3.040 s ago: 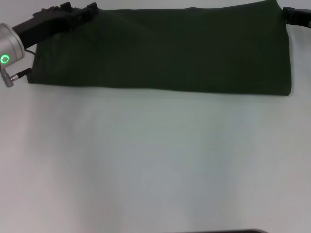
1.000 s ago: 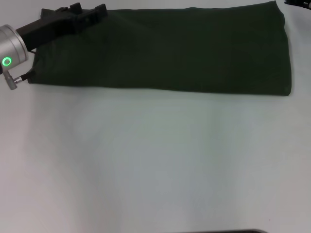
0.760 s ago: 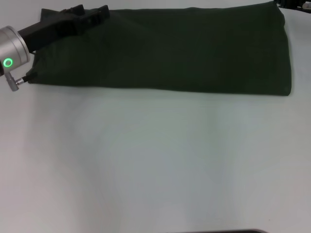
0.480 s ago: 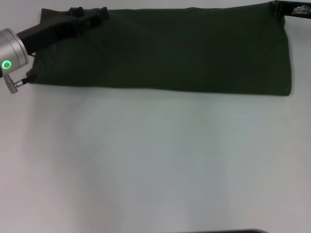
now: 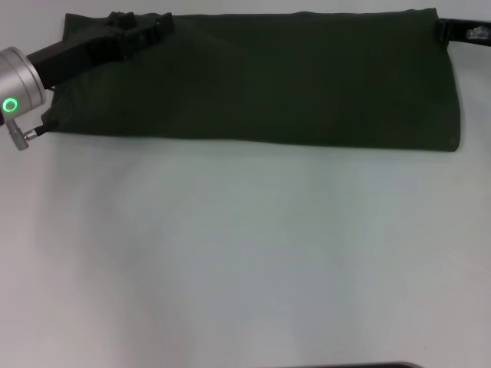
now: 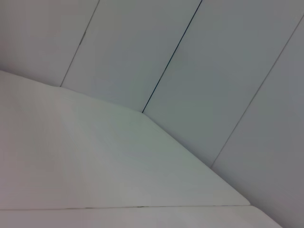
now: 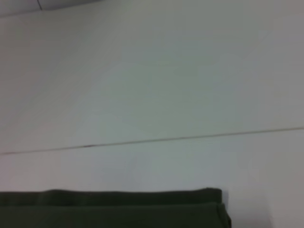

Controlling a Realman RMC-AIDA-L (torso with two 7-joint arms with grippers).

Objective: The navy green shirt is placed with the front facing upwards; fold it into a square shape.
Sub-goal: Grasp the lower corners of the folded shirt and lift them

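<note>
A broad white table [image 5: 245,261] fills the head view, matte and pale, with a faint greenish cast toward its middle. At its near edge a thin dark strip [image 5: 360,366] shows. Beyond the table's far edge stands a wall of pale grey panels [image 6: 199,57] split by thin dark seams.

Navy green shirt [image 5: 261,77] folded band; left claw [image 5: 142,27], right claw [image 5: 460,32] at far corners.

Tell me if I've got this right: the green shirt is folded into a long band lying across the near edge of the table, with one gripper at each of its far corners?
Not quite. The head view shows the navy green shirt folded into a long band across the far side of the table, not the near edge. The left gripper and right gripper are indeed at its far corners.
</note>
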